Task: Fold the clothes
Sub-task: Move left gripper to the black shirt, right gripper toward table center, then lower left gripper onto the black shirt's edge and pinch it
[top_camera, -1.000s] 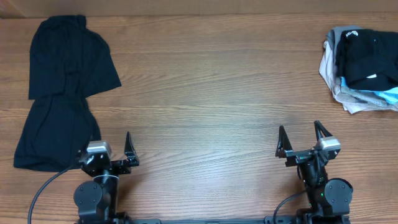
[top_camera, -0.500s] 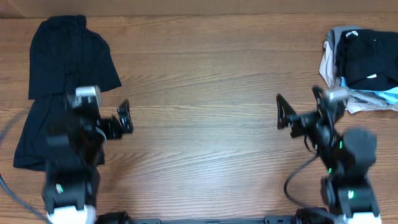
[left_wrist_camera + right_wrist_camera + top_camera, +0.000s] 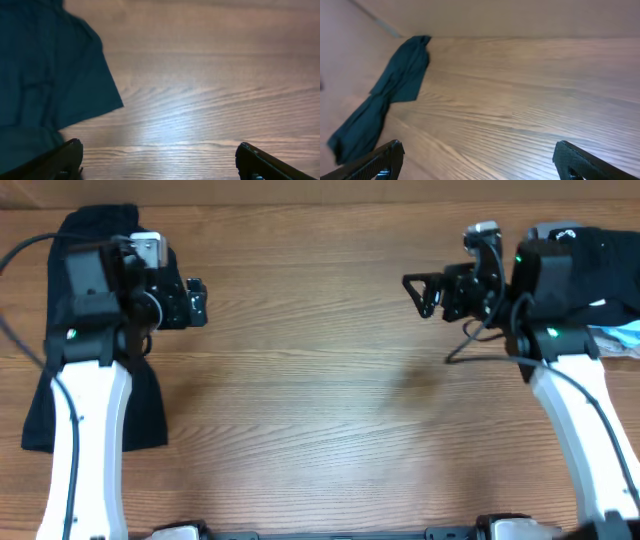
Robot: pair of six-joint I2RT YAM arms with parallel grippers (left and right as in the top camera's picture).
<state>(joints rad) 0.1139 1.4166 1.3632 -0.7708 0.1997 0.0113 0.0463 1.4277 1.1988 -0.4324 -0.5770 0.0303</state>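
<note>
along the left edge of the brown wood-grain table (image 3: 320, 400) lies the large plain black short-sleeved t-shirt (image 3: 40, 415), rumpled lengthwise, with the left arm's white link crossing over it. the left gripper (image 3: 197, 302) hovers beside its upper half, jaws wide, holding nothing. the right gripper (image 3: 418, 295), likewise wide and empty, hangs well apart, its arm covering much of a pile of grey, beige and light-blue garments (image 3: 622, 332).

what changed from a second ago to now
Both arms swung out from the near edge toward the far side: the left claw is now by the black T-shirt, the right claw near the clothes pile. Both claws stayed open and empty. The T-shirt and pile did not move.
</note>
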